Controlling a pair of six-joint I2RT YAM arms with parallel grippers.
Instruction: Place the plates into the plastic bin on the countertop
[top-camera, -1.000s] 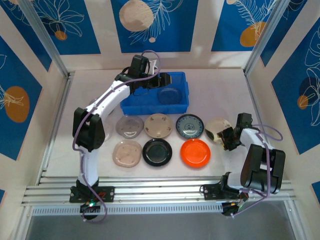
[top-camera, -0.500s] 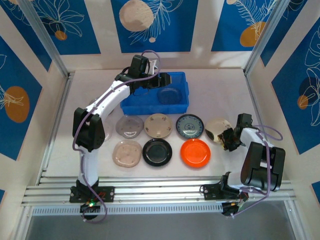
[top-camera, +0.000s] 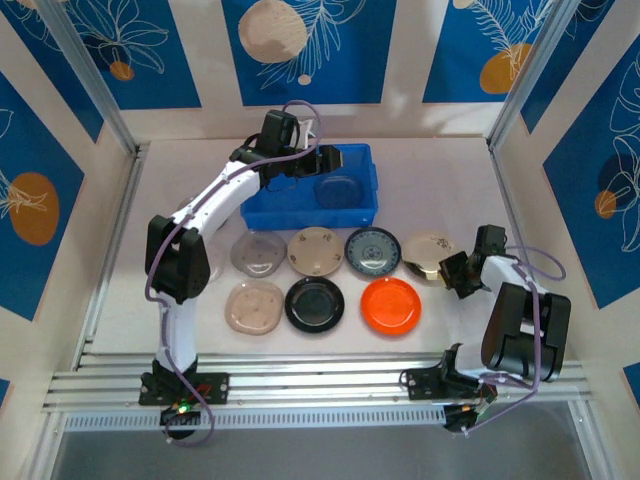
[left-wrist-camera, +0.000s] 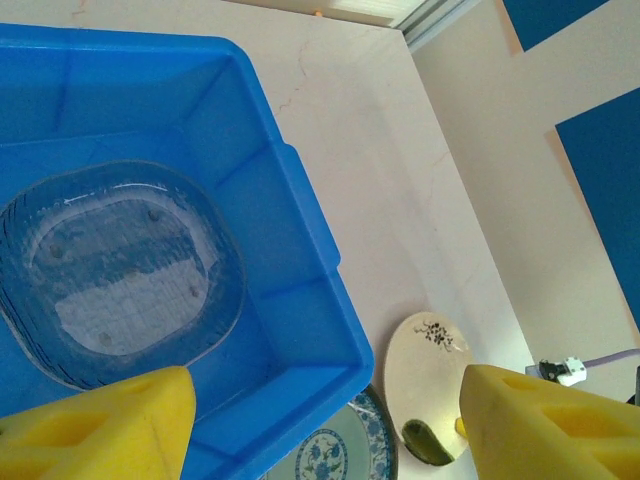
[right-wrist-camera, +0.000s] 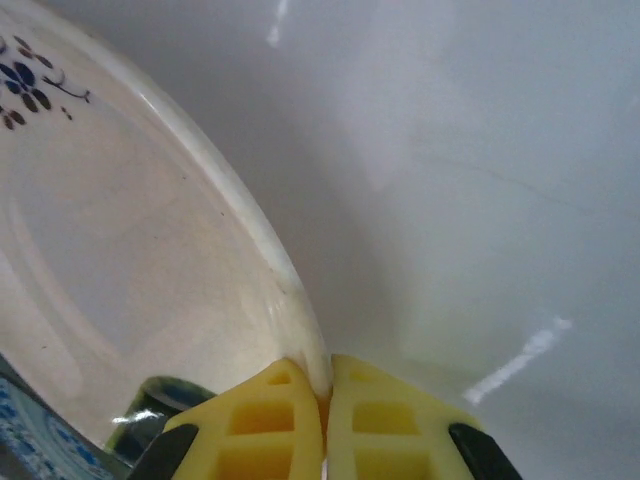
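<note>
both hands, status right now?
Left hand: open, empty, above the blue bin.
Right hand: closed on the rim of the cream plate.

Your pale countertop (top-camera: 440, 190) carries the blue plastic bin (top-camera: 310, 217) at far centre. Nearer than the bin, you have two rows of plates. In the far row, left to right, sit the clear grey plate (top-camera: 255, 252), beige plate (top-camera: 317, 251), blue-patterned plate (top-camera: 374, 250) and cream floral plate (top-camera: 428, 250). In the near row sit the pinkish plate (top-camera: 254, 306), black plate (top-camera: 314, 304) and orange-red plate (top-camera: 390, 305).
</note>
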